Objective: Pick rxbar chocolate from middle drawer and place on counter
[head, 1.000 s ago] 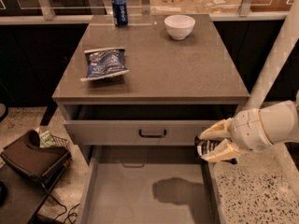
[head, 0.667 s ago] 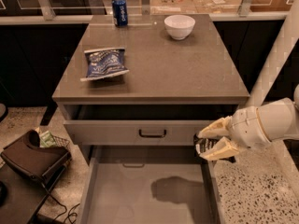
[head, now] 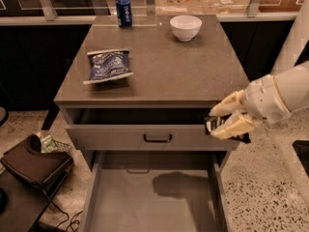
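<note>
Counter [head: 193, 66] lies up and left of the gripper [head: 218, 122], fingers pinched on the black rxbar chocolate [head: 211, 125], out of the middle drawer [head: 125, 202], below the counter's edge.

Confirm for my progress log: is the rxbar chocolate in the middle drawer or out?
Out. The gripper is shut on the rxbar chocolate beside the upper drawer's right end, clear of the open middle drawer.
</note>
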Action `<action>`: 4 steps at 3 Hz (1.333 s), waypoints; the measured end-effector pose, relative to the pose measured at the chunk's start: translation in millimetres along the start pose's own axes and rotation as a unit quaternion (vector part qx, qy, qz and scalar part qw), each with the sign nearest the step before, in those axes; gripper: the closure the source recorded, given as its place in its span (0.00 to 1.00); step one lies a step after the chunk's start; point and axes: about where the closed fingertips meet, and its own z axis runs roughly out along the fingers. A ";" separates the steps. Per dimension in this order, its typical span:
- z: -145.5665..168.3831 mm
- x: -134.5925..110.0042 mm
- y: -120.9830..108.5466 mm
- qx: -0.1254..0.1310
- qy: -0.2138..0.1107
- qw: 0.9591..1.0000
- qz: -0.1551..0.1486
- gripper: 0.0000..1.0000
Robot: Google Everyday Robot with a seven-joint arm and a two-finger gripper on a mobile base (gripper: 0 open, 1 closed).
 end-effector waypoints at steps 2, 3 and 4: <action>-47.7 -37.6 -74.9 0.011 0.017 1.000 -0.012 1.00; -46.2 -40.3 -120.5 0.014 0.014 1.000 -0.016 1.00; -24.3 -29.0 -170.5 0.019 0.013 1.000 -0.011 1.00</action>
